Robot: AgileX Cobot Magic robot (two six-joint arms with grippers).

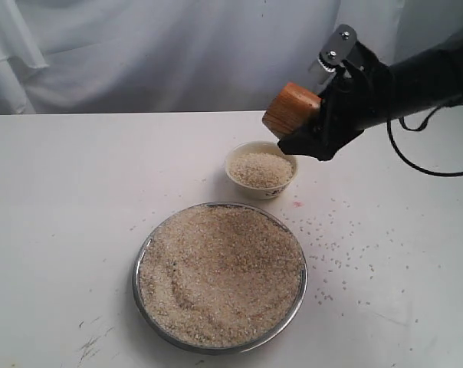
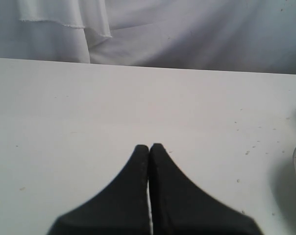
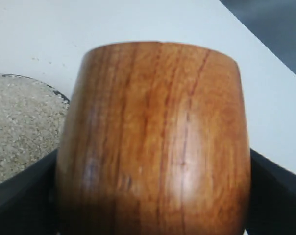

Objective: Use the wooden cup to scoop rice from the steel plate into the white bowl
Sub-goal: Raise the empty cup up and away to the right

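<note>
Exterior view: the glossy reddish-brown wooden cup (image 1: 290, 109) is held tipped in the right end effector (image 1: 312, 126), jaws spread wide around it, just above and right of the small cream-white ceramic bowl (image 1: 256, 190), which is full of rice. The wide shiny steel plate (image 1: 136, 285), piled with beige rice grains (image 1: 220, 272), is sat nearer on the white counter (image 1: 63, 192).

Left wrist view: the left end effector (image 2: 149, 149) is pinched closed, nothing held.

Right wrist view: the cup is clamped between black jaws, with the plate beside it.

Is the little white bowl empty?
No, the white bowl holds a heap of rice that comes almost up to its rim.
</note>
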